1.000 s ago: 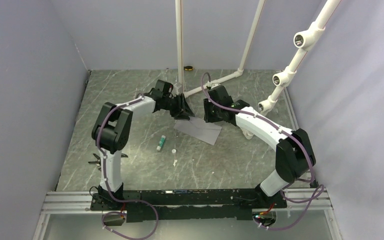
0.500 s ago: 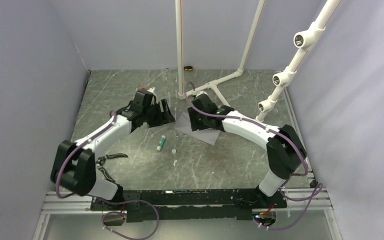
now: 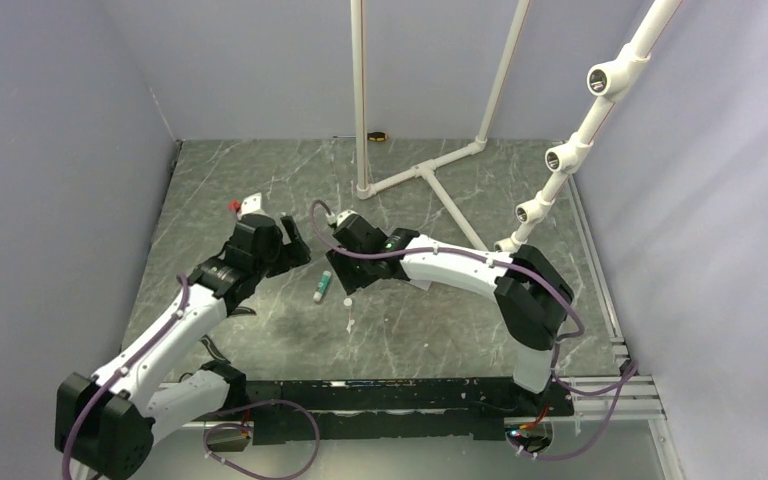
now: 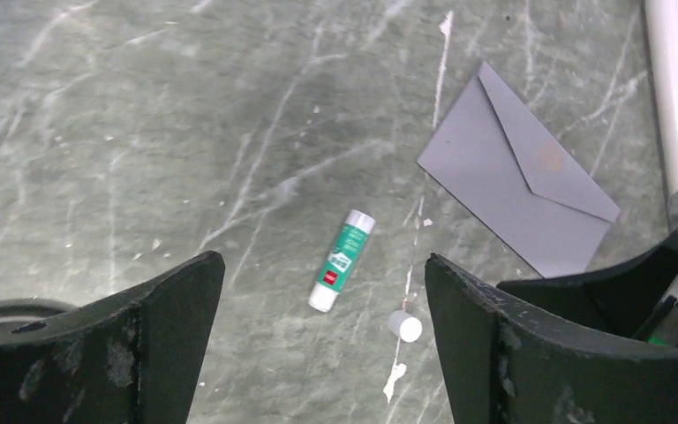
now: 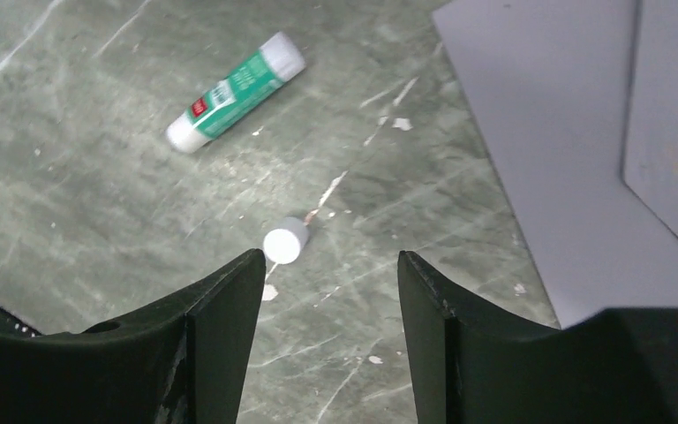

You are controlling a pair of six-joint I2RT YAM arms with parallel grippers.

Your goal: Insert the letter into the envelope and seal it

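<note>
My left claw (image 4: 322,269) spread wide and empty, right claw (image 5: 331,261) parted, holding nothing, grey envelope (image 4: 516,190) flat on the table (image 4: 141,132), flap down, near corner hidden, glue stick (image 4: 342,261) and cap (image 4: 404,326) beside it.

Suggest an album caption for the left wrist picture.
Open left gripper hovers above a green glue stick, a small white cap and a grey envelope, flap folded down.

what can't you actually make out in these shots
- letter: in no view; whether it sits inside the envelope cannot be told.
- envelope, top view: largely hidden under the right arm.
- envelope, right wrist view: cut off by the right edge.
- glue stick label, all views: print too small.
</note>
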